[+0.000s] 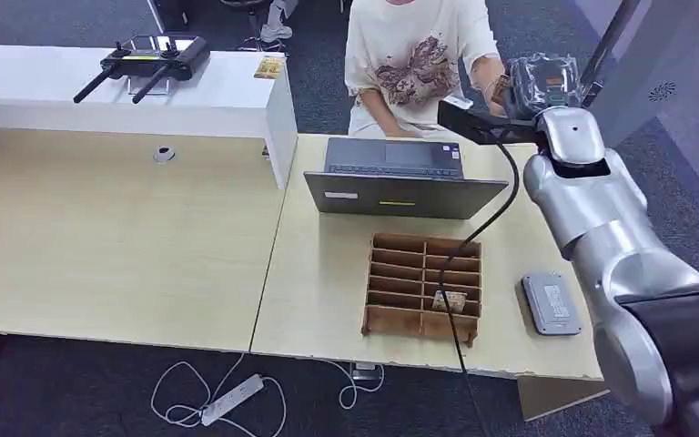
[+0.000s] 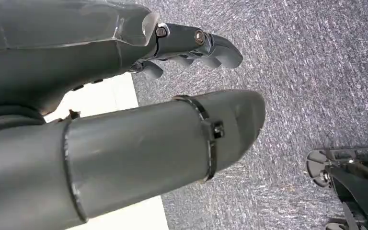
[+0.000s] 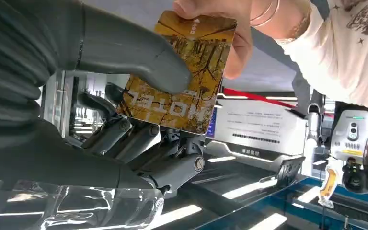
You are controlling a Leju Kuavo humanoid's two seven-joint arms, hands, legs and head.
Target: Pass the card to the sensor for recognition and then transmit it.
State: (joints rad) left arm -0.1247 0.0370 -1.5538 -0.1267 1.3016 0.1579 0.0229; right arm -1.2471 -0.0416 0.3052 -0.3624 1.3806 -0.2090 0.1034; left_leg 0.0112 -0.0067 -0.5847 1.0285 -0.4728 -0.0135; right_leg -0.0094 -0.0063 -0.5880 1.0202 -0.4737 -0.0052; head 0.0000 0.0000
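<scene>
A yellow-brown hotel card [image 3: 206,52] is pinched between the thumb [image 3: 124,48] and the dark fingers of my right hand [image 3: 100,134]. A person's hand [image 3: 237,45] grips the card's other end. In the head view my right hand [image 1: 537,84] is raised past the far edge of the table, toward the person in a white T-shirt [image 1: 414,55]. The grey card sensor [image 1: 551,303] lies on the table beside my right arm. My left hand [image 2: 124,96] hangs over grey carpet, fingers apart, holding nothing.
A wooden compartment box [image 1: 391,319] stands near the table's front edge with another card [image 1: 449,300] in it. A laptop [image 1: 400,177] stands behind it. A black cable [image 1: 473,246] runs across the box. A white counter [image 1: 100,86] carries a controller at back left.
</scene>
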